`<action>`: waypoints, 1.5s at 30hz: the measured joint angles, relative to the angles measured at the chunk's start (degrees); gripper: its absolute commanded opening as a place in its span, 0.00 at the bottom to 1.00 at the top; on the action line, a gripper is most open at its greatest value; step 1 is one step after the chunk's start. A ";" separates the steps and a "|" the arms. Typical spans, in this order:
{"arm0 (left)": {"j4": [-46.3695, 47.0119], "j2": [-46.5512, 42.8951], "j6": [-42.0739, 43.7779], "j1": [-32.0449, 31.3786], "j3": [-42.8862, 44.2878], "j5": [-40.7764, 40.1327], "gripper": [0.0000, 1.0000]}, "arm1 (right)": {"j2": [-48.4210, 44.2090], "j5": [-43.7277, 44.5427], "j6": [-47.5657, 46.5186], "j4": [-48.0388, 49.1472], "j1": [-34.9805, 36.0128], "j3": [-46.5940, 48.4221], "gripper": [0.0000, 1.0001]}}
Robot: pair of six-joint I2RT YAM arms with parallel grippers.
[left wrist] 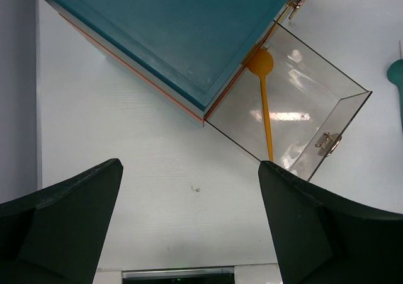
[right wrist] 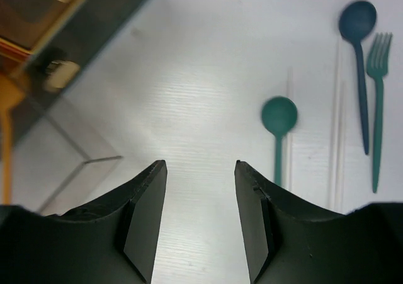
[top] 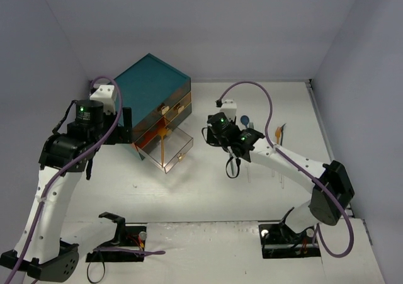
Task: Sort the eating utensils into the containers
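Observation:
The teal chest stands at the back left, with one clear drawer pulled out in front of it. An orange spoon lies in that drawer, and also shows in the left wrist view. My left gripper is open and empty above bare table, just left of the chest and drawer. My right gripper is open and empty between the drawer and the loose utensils. A teal spoon, a dark blue spoon, a teal fork and clear utensils lie to its right.
An orange fork and more clear utensils lie on the table right of my right arm. The chest's two upper orange-brown drawers are shut. Grey walls enclose the table at the back and sides.

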 measured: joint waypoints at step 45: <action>-0.04 -0.82 -1.00 0.00 -1.86 1.46 0.88 | 16.10 -6.62 -5.31 3.35 -10.55 -6.65 0.32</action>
